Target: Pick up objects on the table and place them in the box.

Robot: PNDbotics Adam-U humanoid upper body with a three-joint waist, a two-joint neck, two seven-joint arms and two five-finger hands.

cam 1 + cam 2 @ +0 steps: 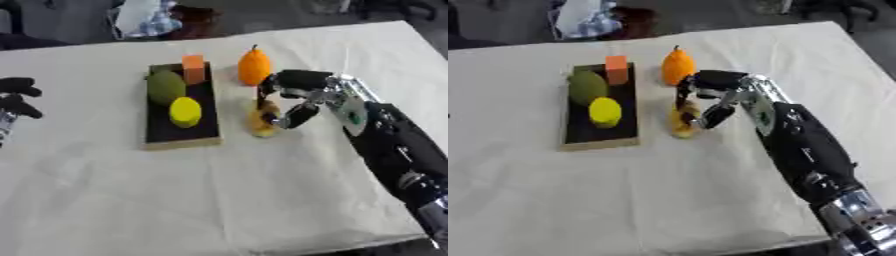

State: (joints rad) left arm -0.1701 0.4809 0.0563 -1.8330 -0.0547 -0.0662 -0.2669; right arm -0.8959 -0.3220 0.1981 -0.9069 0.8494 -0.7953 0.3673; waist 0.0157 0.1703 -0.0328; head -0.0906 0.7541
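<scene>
Left eye view: a table (219, 200) under a pale, lightly creased cloth carries a shallow rectangular box (180, 142) with a light wooden rim and a dark floor. Inside it lie a dull green oval fruit (164, 86) at the far left, an orange block (193, 68) upright at the far right corner, and a bright yellow rounded piece (185, 111) in the middle. Just right of the box stands an orange pear-shaped fruit (254, 67) with a small stem. Nearer, a yellowish elongated thing (262, 122) lies on the cloth beside the box's right wall. The right hand (297, 97), black with silver parts, has its fingers curled down round this yellowish thing, thumb on the near side. The left hand (17, 97) shows at the left edge, well apart from the box, dark fingers bent and holding nothing.

Right eye view: the right arm (807, 150) runs in from the lower right, smooth black shell with silver joints. The hand partly hides the yellowish thing. Beyond the table's far edge sits blurred clutter (592, 20). No writing can be read.
</scene>
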